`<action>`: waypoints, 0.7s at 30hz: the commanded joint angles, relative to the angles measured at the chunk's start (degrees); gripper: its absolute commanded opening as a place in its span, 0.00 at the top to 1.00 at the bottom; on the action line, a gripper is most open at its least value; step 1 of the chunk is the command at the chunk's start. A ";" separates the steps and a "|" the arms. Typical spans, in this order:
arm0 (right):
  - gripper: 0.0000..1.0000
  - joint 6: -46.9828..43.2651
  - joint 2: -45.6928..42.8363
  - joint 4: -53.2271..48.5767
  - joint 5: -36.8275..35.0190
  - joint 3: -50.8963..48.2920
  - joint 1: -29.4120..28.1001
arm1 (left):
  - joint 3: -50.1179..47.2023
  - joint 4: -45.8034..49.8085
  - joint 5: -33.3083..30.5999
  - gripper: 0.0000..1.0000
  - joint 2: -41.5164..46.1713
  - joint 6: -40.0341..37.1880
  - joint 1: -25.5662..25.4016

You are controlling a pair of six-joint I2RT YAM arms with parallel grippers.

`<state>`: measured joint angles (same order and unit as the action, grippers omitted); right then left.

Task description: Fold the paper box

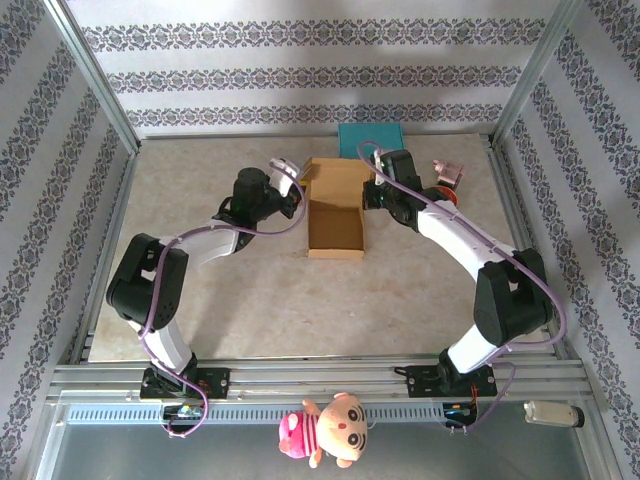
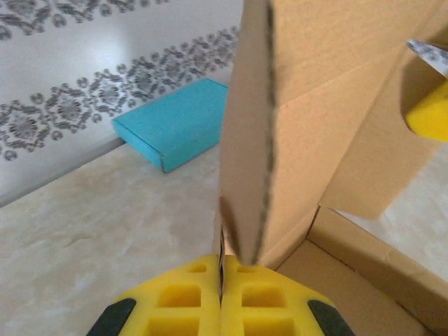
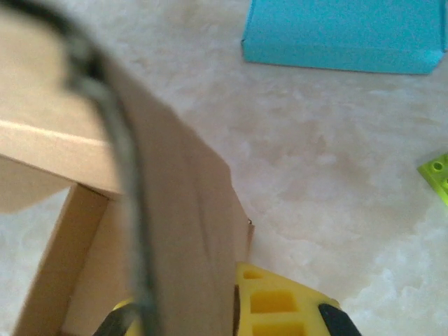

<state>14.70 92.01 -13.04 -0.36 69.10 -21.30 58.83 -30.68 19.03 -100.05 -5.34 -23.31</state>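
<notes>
Paper box [image 1: 335, 225] sits mid-way across the table [image 1: 250, 290], tray open upward, lid panel standing up on its far side. A teal flat box [image 1: 371, 140] lies just behind it. Left hand [image 2: 222, 269] is at the paper box's far left corner, yellow fingers pressed together on the lower edge of an upright flap. Right hand [image 1: 372, 192] is at the far right corner, also pinching a flap. The right wrist view is blurred, but the board runs down between its fingers. My read: mid-fold, side flaps being set, lid not yet closed. Next move likely needs both flaps swung inward along their creases together without dragging the tray, then the lid brought down. Risk: bending off the score line.
</notes>
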 commanded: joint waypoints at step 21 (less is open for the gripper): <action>1.00 10.12 5.79 32.27 -9.30 -10.21 -6.64 | -4.11 -21.82 -18.57 1.00 -11.79 20.81 -6.54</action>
<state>24.12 97.08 12.49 -11.09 60.16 -26.50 56.66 -51.64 -2.02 -110.41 12.14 -27.55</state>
